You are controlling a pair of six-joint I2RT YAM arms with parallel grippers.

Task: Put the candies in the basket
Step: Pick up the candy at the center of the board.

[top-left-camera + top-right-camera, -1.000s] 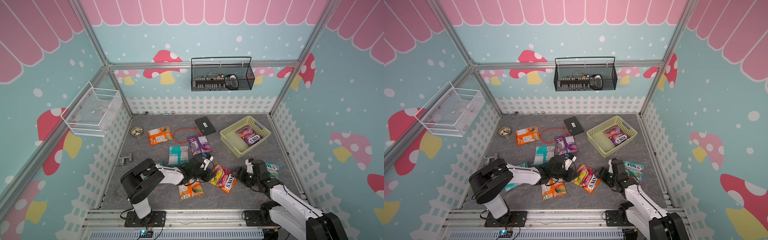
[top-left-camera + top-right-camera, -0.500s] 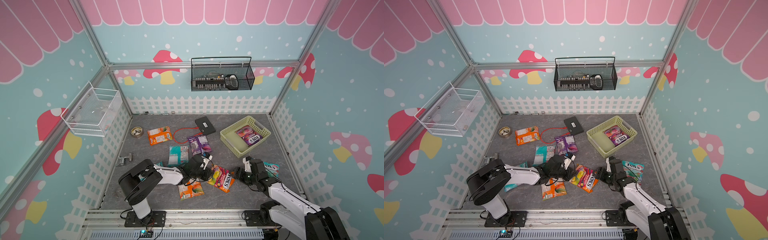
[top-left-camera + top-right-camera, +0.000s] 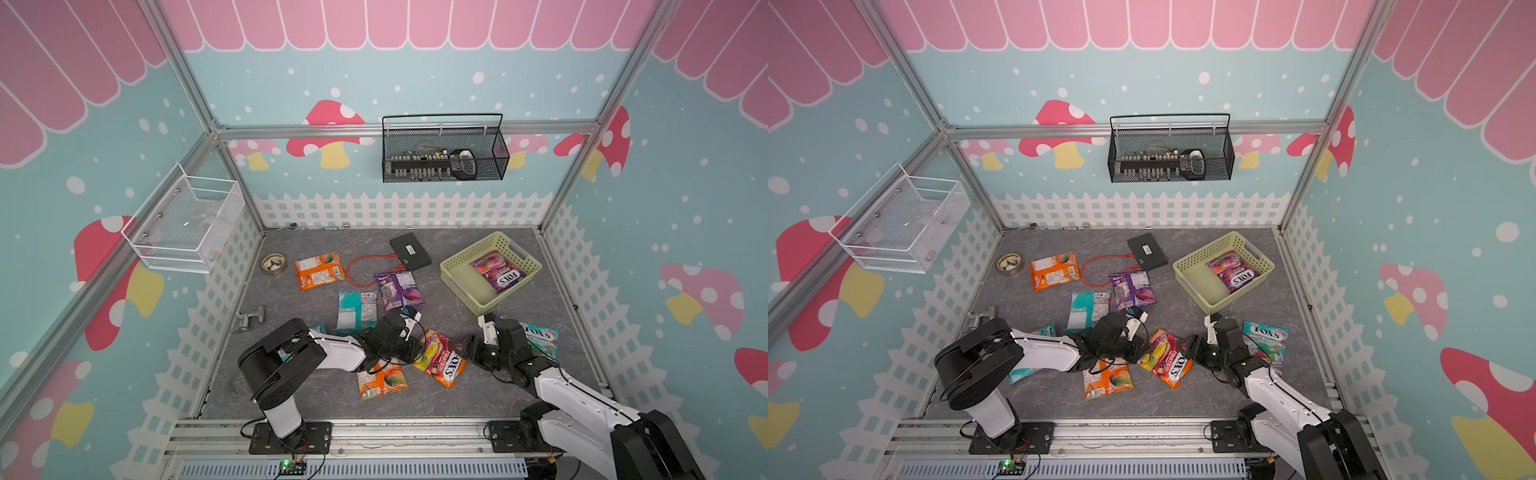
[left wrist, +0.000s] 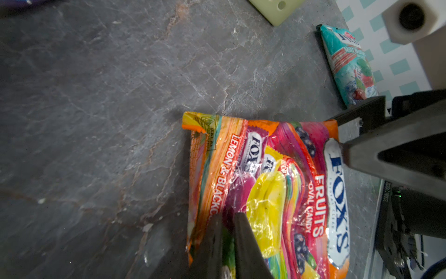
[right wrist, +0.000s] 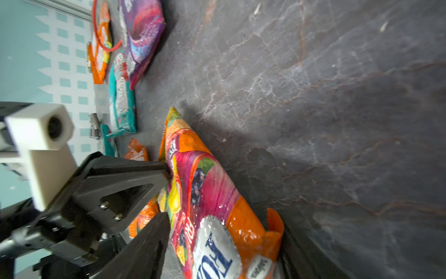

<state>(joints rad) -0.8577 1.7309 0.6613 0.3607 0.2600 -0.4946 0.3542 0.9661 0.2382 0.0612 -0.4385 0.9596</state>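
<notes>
Pinching fruit bag [image 3: 440, 361] with my left claw [image 4: 226, 216], right claw [image 4: 339, 134] gaping at its end, teal bag [image 3: 1048, 331] half-hidden under arm [image 3: 1042, 353], eight candies [image 3: 319, 271], one green basket [image 3: 469, 249].

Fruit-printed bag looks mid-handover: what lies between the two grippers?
Only the fruit-printed bag, between left gripper and right gripper, visible in both top views.

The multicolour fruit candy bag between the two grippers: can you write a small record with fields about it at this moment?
bag: FOX'S fruits bag, outside the basket
left gripper: shut on one edge of the bag
right gripper: open, jaws on either side of the opposite end
basket contents: one purple bag
</notes>
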